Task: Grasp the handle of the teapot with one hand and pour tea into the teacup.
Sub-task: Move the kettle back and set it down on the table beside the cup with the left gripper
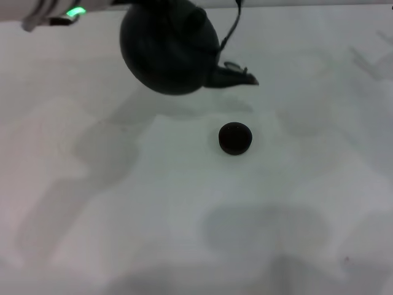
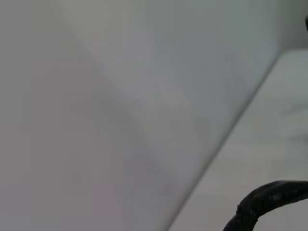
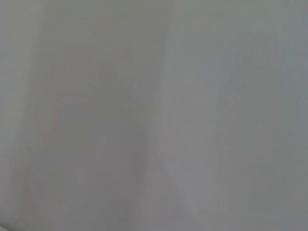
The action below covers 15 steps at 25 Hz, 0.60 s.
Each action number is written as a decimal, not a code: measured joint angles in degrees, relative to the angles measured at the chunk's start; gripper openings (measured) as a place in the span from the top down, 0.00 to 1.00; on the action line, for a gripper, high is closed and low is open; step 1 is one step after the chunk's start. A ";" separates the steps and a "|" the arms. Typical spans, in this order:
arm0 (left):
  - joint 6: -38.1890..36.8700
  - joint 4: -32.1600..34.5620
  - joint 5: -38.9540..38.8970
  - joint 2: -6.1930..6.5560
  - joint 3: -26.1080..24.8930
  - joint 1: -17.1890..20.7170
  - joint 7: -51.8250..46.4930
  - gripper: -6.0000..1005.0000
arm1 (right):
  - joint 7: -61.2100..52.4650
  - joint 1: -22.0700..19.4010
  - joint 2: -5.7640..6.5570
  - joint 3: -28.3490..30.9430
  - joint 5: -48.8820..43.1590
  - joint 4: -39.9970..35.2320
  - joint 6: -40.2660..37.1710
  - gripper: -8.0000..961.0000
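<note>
In the head view, a pale stretch of my left arm (image 1: 52, 15), with a green light on it, reaches in along the far edge of the frame. My left pincer itself lies past that edge, but it is clamped on the teapot's handle. Just to the right of that arm is the teapot (image 1: 167, 52), round and matte black. It is tilted, with its lid knob turned toward the far right and its short spout pointing right. The handle (image 1: 231, 27) shows as a thin dark arc rising from the pot's right side and running out of the top of the picture, toward where my pincer must be. The teacup (image 1: 235, 137) stands on the pale desk (image 1: 123, 215). It is nearer to me than the pot, below and slightly short of the spout tip, and apart from it. I see nothing running between spout and cup.

In the left wrist view, a curved piece of the dark, rough handle (image 2: 269, 197) sits close to the camera. Behind it are the desk (image 2: 269, 134) and a plain grey wall (image 2: 120, 96).

In the right wrist view I see only a blank grey surface. My right pincer appears in no view.
</note>
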<state>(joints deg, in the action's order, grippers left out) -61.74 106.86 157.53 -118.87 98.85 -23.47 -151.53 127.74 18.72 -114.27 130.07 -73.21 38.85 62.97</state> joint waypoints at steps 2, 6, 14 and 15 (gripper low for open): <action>-0.10 1.75 -2.47 -0.02 -2.22 1.36 1.76 0.85 | 0.01 0.01 0.01 0.00 0.00 0.00 -0.01 0.12; 0.25 4.46 -10.86 -0.02 -8.96 5.48 8.09 0.86 | 0.03 0.00 0.02 0.00 0.00 0.00 -0.01 0.12; 0.33 4.03 -33.11 -0.05 -18.98 14.62 27.36 0.86 | 0.05 -0.13 0.02 0.00 -0.02 0.00 -0.01 0.12; 0.35 3.76 -35.20 -0.06 -19.59 15.79 29.46 0.86 | 0.05 -0.15 0.02 0.00 -0.11 0.00 -0.01 0.12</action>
<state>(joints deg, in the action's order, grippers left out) -61.38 110.62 122.33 -118.93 79.25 -7.68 -122.07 127.79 18.57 -114.25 130.07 -73.32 38.84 62.96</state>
